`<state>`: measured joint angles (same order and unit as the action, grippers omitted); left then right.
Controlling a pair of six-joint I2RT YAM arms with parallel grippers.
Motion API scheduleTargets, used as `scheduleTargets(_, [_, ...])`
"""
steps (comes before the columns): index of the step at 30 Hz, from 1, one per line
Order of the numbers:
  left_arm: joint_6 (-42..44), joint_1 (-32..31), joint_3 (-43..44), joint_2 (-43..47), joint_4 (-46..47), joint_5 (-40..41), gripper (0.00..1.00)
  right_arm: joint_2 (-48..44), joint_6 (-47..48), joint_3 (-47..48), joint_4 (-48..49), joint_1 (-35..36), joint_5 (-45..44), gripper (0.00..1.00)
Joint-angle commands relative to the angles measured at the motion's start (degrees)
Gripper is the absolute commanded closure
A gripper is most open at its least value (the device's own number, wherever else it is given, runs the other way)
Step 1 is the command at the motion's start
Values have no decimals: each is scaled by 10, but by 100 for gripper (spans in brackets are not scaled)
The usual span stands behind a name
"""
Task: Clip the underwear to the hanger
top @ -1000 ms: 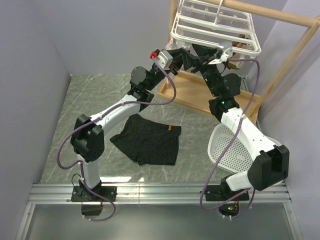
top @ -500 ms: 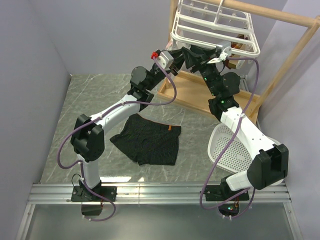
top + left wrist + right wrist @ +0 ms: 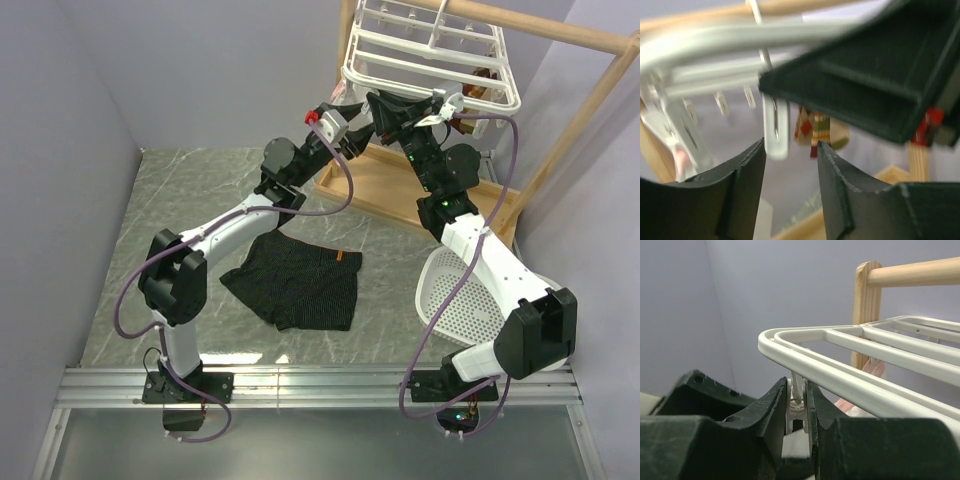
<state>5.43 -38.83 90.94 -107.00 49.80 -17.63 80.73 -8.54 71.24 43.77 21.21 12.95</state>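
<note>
The black underwear [image 3: 295, 283] lies flat on the table, away from both grippers. The white hanger [image 3: 430, 55] hangs from the wooden frame's top bar. Under its near left corner both grippers meet. My left gripper [image 3: 347, 112] is open; in the left wrist view a white clip [image 3: 776, 127] dangles just above the gap of my left gripper [image 3: 791, 150], touching neither finger. My right gripper [image 3: 797, 390] is shut on that same white clip [image 3: 796, 407], which hangs from the hanger's outer bar [image 3: 840, 371]. In the top view my right gripper [image 3: 385, 108] sits right beside the left one.
The light wooden frame [image 3: 590, 42] with its tray base [image 3: 400, 195] stands at the back right. A white perforated basket [image 3: 465, 300] lies beside the right arm. A small patterned item [image 3: 815, 127] hangs from the rack behind the clips. Grey walls close in on both sides.
My left gripper has opened and come down a little. My right gripper has closed its jaws onto the clip. The underwear has not moved.
</note>
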Motion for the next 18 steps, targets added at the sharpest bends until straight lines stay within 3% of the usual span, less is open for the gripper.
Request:
scheduleTargets(1, [-2,9,-39,64,-14,-10,48,-3,-3,26,17,-1,-16,100])
scheduleTargets(4, [-38,41,-110,129,-50,-57,44,-7,-3,23,18,-2,-22,100])
scheduleTargets(5, [-79,52,-145,168,-87,-73,43,-8,-3,21,18,-2,-22,100])
scheduleTargets(10, [-115,123,-241,281,-231,-127,39,-10,1,20,15,-2,-31,100])
scheduleTargets(15, [-109,174,-294,331,-458,-72,33,-9,0,28,0,-1,-37,100])
scheduleTargets(18, [-98,204,-314,319,-528,-25,33,-12,1,28,-4,-1,-38,100])
